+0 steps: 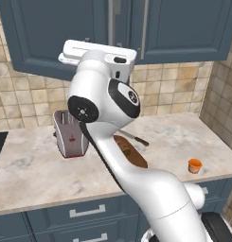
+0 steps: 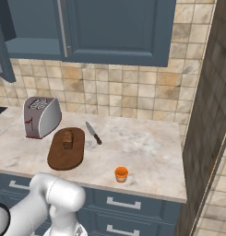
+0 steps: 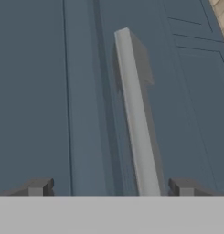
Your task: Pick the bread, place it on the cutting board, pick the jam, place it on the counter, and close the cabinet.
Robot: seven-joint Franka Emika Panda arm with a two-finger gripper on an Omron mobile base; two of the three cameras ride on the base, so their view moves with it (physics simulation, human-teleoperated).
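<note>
- Bread (image 2: 68, 138) lies on the cutting board (image 2: 63, 156), toward the board's far end. First step looks done.
- Cutting board sits on the surface (image 2: 142, 147) near the front edge, just right of the toaster (image 2: 40, 117).
- Jam (image 2: 121, 174) stands upright on the surface close to the front edge, well right of the board, apart from everything else. Second step also looks done.
- Remaining: close the cabinet (image 2: 119, 27). In the right base view the left door (image 2: 1, 46) stands swung outward at the picture's left edge, with the blue-grey shelf (image 2: 33, 48) inside exposed. Judged still open.
- Gripper (image 3: 111, 188): fingertips (image 3: 38, 187) spread wide, nothing between them but a gap. Holding nothing.
- Hand view: a slim silver handle (image 3: 136, 114) on a blue-grey door panel (image 3: 31, 91) lies straight ahead, running between the two fingertips, nearer the right one. Contact with the door cannot be told.
- Judgement: the arm is lined up on the door for the closing push; task is at its last step.
- Other things: a knife (image 2: 93, 133) lies on the surface just beyond the board's right side, touching neither bread nor jam.
- Obstructions: nothing seen between gripper and door. Toaster, knife and board sit low on the surface, well below the door's swing.
</note>
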